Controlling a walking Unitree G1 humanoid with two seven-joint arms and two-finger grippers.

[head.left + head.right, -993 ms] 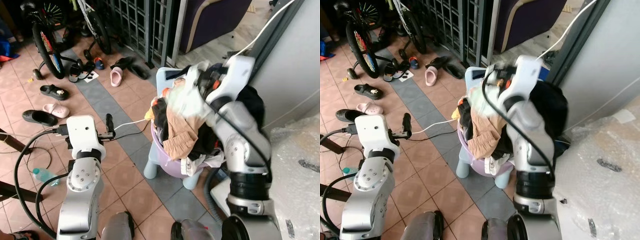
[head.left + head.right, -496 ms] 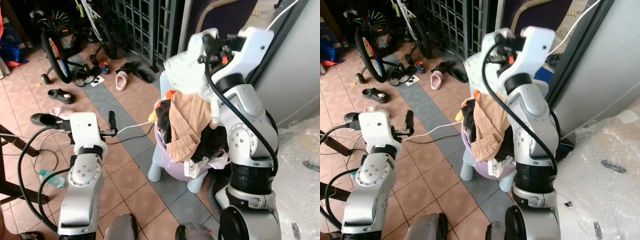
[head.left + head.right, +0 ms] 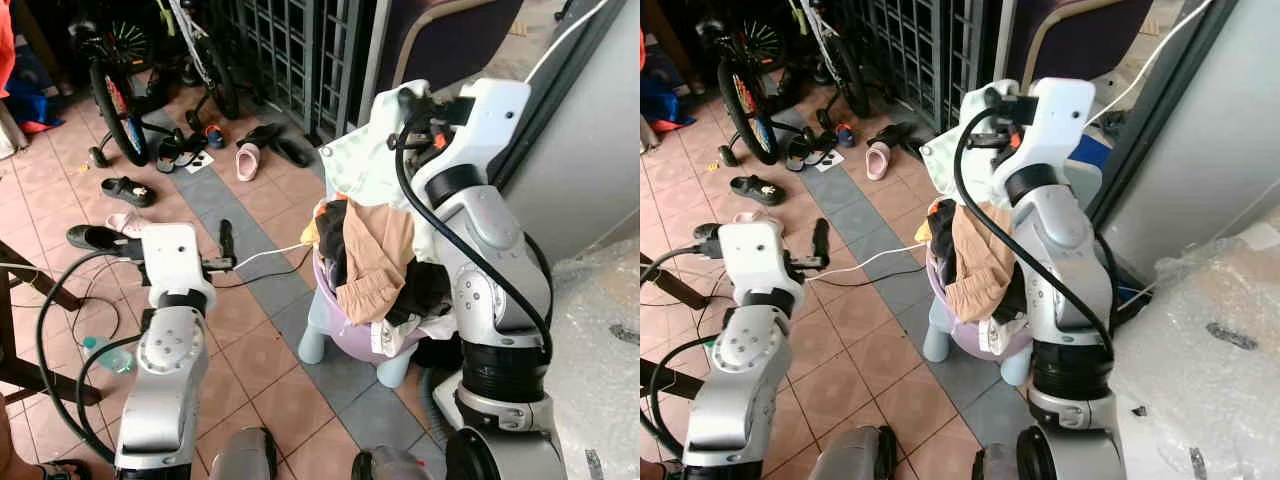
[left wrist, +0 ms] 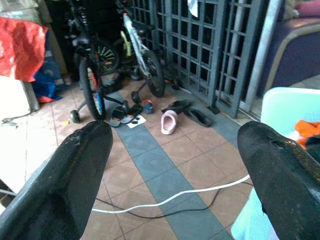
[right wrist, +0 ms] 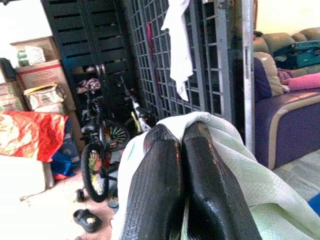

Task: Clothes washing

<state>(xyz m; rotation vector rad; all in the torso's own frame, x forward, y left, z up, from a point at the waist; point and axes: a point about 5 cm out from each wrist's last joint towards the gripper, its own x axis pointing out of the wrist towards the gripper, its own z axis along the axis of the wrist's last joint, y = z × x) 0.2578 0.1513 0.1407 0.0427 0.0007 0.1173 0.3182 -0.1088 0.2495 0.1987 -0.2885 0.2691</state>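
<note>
My right gripper (image 5: 181, 134) is shut on a pale green garment (image 3: 362, 152) and holds it above a purple basin (image 3: 348, 338) heaped with clothes. The cloth drapes over both fingers (image 5: 157, 170) and hangs towards the heap. A tan garment (image 3: 376, 256) spills over the basin's front, with dark and white pieces beneath it. The basin sits on a light blue plastic stool (image 3: 313, 343). My left gripper (image 4: 175, 132) is open with nothing in it, out over the tiled floor left of the stool.
A white cable (image 3: 266, 254) runs across the tiles to the stool. Bicycles (image 3: 116, 98), several shoes (image 3: 248, 158) and a dark metal gate (image 3: 300, 45) stand behind. A grey panel (image 3: 575, 150) and bubble wrap (image 3: 600, 330) lie at the right. A bottle (image 3: 100, 352) lies beside my left arm.
My right gripper has lifted the pale green garment up off the heap in the basin. The left arm has kept its pose. The camera has shifted slightly.
</note>
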